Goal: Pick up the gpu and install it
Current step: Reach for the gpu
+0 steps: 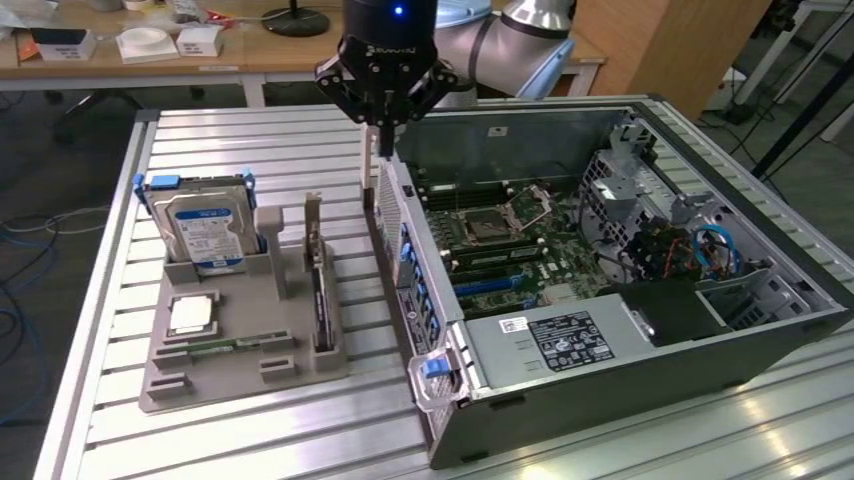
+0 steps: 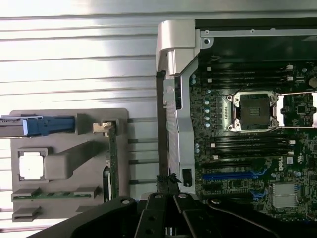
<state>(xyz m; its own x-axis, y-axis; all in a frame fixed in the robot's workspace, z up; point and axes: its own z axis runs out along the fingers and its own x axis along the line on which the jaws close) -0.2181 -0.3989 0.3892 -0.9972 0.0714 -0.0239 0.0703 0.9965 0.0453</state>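
Note:
The gpu stands on edge in the grey parts holder, a dark board with its pale bracket at the far end. The wrist view shows the gpu edge-on, with the bracket beside it. My gripper hangs shut and empty over the far end of the open computer case's near wall, to the exterior view's right of the holder and well above the card. In the wrist view my gripper sits over that wall.
The open case lies on a slatted metal table, showing the motherboard with blue slots. The holder also carries a silver hard drive, a processor chip and a green memory stick.

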